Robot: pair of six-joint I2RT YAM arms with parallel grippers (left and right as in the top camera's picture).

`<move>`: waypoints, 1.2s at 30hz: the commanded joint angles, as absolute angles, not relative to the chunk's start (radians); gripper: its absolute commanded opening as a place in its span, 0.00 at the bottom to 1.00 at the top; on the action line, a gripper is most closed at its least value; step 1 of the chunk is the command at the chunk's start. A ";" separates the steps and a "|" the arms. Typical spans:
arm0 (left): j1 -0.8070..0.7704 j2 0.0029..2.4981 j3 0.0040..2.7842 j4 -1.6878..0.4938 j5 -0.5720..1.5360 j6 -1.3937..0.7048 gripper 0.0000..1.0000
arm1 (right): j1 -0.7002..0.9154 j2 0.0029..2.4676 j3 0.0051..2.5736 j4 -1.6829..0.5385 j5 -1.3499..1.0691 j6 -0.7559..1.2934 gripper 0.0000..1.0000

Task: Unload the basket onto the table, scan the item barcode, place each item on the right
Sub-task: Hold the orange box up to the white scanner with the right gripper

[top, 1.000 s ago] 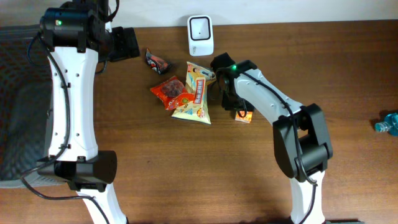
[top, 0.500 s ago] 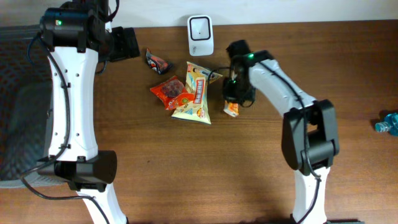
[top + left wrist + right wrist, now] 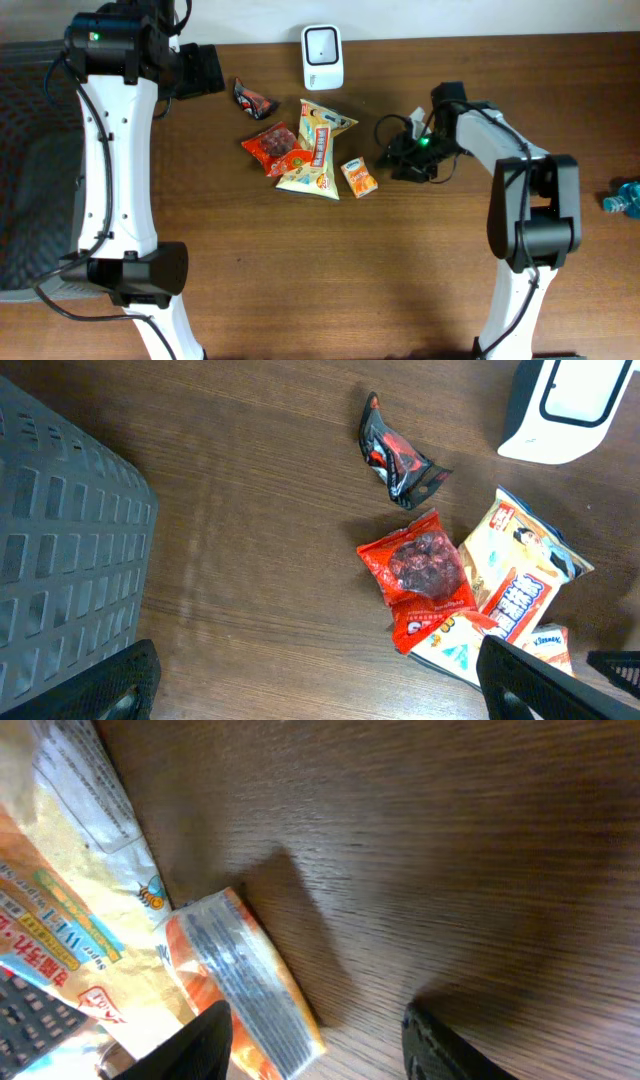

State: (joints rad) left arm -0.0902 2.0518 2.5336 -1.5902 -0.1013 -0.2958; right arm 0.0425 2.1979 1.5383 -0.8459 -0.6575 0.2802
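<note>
Right gripper [image 3: 402, 160]: jaws apart, nothing between them, hanging low over bare wood. Left gripper [image 3: 320, 695]: jaws spread wide, empty, up by the far left corner of the table [image 3: 300, 280].

Orange packet [image 3: 359, 178]: flat on the table, not held. From overhead its long axis runs on a diagonal, far-left end to near-right end. Its far-left end sits just beside the lower corner of the yellow snack bag [image 3: 318, 150]; I cannot tell whether they touch. My right gripper is near its right side, with a strip of wood between.

Only the right wrist view shows the packet's upper face up close: a pale panel of fine grey lines along the long axis. Too blurred to say what is printed. The overhead shows orange and white. The left wrist view shows the red bag [image 3: 420, 575], the dark wrapper [image 3: 400, 455] and a grey gridded bin [image 3: 60, 540].

White scanner [image 3: 322, 57]: at the far edge, beyond the yellow bag.

Room: open wood on the packet's near and right sides; bags crowd its left.
</note>
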 commanded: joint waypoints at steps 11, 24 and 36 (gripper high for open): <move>-0.091 2.053 2.534 -1.592 -0.094 -0.302 0.99 | 0.257 2.195 1.621 -0.848 -0.369 0.109 0.80; -0.091 2.053 2.534 -1.592 -0.094 -0.302 0.99 | 0.248 2.229 1.623 -0.802 -0.634 0.184 0.04; -0.091 2.053 2.534 -1.592 -0.094 -0.302 0.99 | 0.161 2.224 1.634 -0.054 -1.455 0.516 0.04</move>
State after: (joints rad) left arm -0.0902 2.0518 2.5336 -1.5902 -0.1013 -0.2958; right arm 0.1520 2.2307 1.6234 -0.1017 -1.3170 0.4271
